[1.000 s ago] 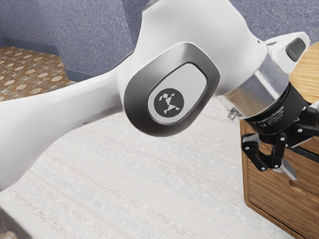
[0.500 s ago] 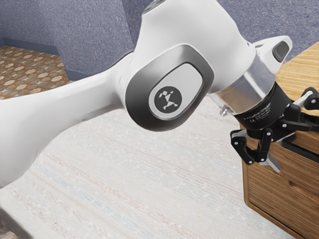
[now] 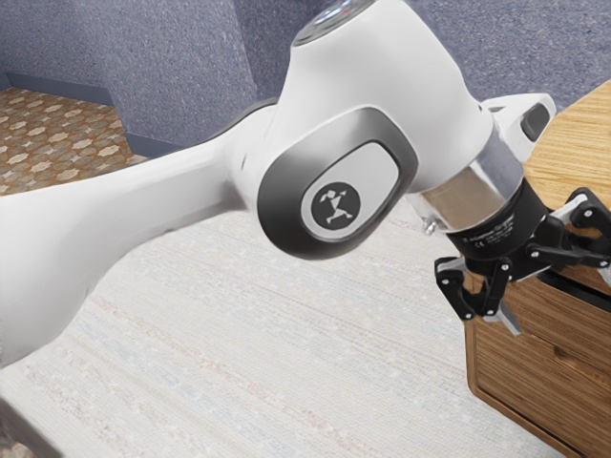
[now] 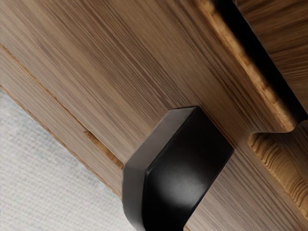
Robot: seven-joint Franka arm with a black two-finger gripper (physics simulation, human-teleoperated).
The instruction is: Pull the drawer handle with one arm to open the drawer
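Observation:
A wooden drawer cabinet stands at the exterior view's right edge, with drawer fronts stacked one above another. My black gripper is pressed against the upper drawer front, near the cabinet's top corner. It is open: one finger hangs off the cabinet's left edge and the other sits high by the top board. In the wrist view, a black finger lies flat on the wood grain of the drawer front. Beside it are a dark gap and a notched wooden handle lip.
Pale woven carpet covers the floor in front of the cabinet. A blue-grey wall runs behind, and patterned tile floor lies at the far left. My bulky white arm hides much of the scene's middle.
My hand has moved toward the exterior view's left and slightly up, turning along the cabinet front. The fingers stay equally far apart. The cabinet's outline looks unchanged.

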